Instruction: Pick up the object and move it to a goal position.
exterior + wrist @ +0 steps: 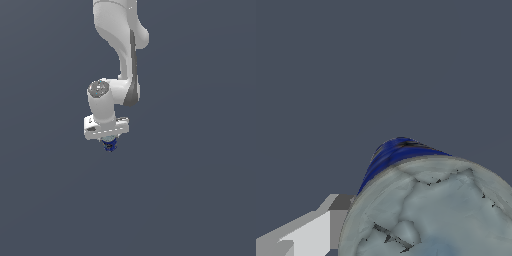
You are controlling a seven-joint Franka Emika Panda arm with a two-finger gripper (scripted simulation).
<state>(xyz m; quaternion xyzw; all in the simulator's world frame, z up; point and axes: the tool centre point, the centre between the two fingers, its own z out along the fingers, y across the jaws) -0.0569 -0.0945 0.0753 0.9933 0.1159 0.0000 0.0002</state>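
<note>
Can (109,145), dark blue with pale top, sits gripped between the closed jaws.

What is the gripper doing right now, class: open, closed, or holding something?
Gripper: closed on the blue can, which sits tucked right under the hand; the fingers themselves are mostly hidden.

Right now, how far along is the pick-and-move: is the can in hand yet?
The pick looks done: the dark-blue can sits under the gripper, and its silvery top fills the wrist view close to the camera. In hand: apparently carrying it, though the fingers are hidden. Left: reaching the goal, which neither view shows.
</note>
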